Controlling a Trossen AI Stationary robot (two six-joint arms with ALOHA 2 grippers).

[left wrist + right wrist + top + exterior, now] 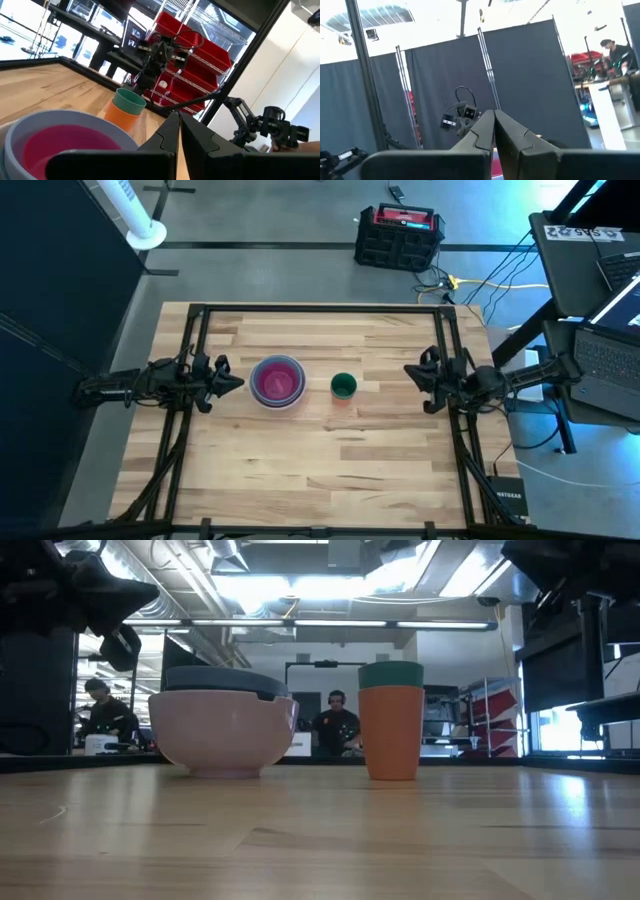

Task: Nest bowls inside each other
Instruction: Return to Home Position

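A stack of nested bowls (277,382) stands on the table left of centre; its inside shows magenta and its outer rim pale (60,140). In the low view the outermost bowl (222,730) looks pinkish, with a grey-blue rim above it. To the stack's right, a small green cup sits inside a small orange-red one (343,387) (391,720) (127,107). My left gripper (238,383) (179,122) is shut just left of the stack and holds nothing. At the table's right side my right gripper (410,370) (494,120) is shut, empty and tipped upward.
Black frame rails (190,350) (450,350) run along the table's left and right sides beside the arms. A black and red crate (398,235) stands on the floor beyond the far edge. Laptops (600,350) sit on a stand to the right. Bare wood (320,470) fills the near half.
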